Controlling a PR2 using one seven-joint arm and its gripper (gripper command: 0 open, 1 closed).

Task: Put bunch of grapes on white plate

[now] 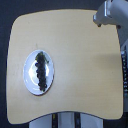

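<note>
A dark purple-black bunch of grapes [42,69] lies lengthwise on the oval white plate [31,80], which sits on the wooden table toward the exterior view's left. Only a grey-white piece of the robot arm [108,13] shows at the top right corner, far from the plate. Its fingers are outside the picture, so the gripper does not show.
The light wooden table [85,65] has rounded corners and fills most of the view. Dark floor lies beyond its far edge, and a dark strip with cables [124,70] runs along the exterior view's right edge.
</note>
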